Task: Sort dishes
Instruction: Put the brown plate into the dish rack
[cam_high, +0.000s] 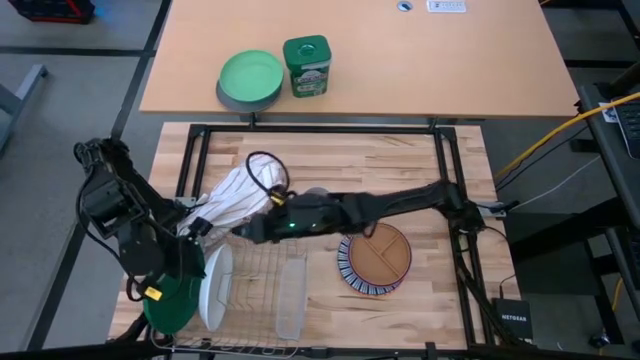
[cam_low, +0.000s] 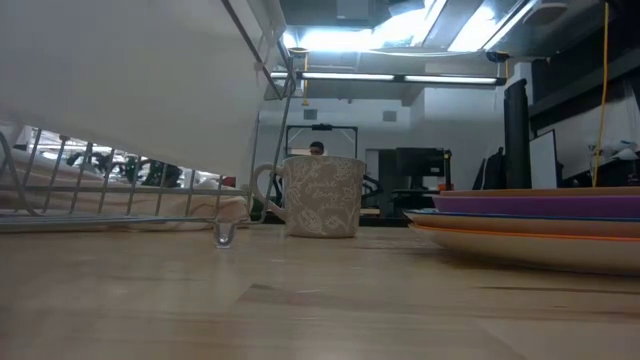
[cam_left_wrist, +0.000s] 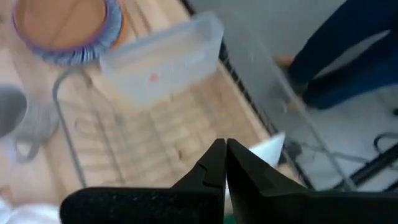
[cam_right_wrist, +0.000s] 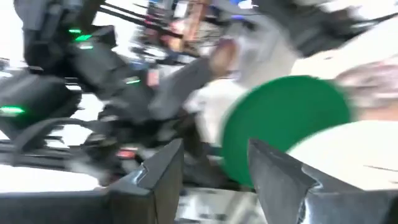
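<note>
A dark green plate (cam_high: 168, 310) stands tilted at the left end of a wire dish rack (cam_high: 262, 268). Right beside it a white plate (cam_high: 216, 286) stands on edge in the rack. My left gripper (cam_high: 190, 262) is over the green plate's upper rim, shut. My right arm reaches across from the table's right; its gripper (cam_high: 246, 232) is open and faces the green plate (cam_right_wrist: 286, 124) and the white plate (cam_right_wrist: 357, 146), touching nothing. A stack of plates (cam_high: 375, 258), brown on top of purple, striped and orange ones, lies flat right of the rack. My left gripper (cam_left_wrist: 225, 152) is shut above the green plate's upper rim, and a sliver of green (cam_left_wrist: 227, 218) shows in the slit between the finger bases. The fingers are empty. The plate stands tilted in the rack below them, beside the white plate's edge (cam_left_wrist: 268, 149).
A clear plastic tray (cam_high: 290, 296) sits at the rack's right side. A white cloth (cam_high: 236, 195) lies behind the rack, and a grey patterned mug (cam_low: 315, 196) stands near it. A light green plate on a bowl (cam_high: 250, 78) and a green tin (cam_high: 306, 66) are on the far table. A person's legs (cam_left_wrist: 348, 56) are at the near edge.
</note>
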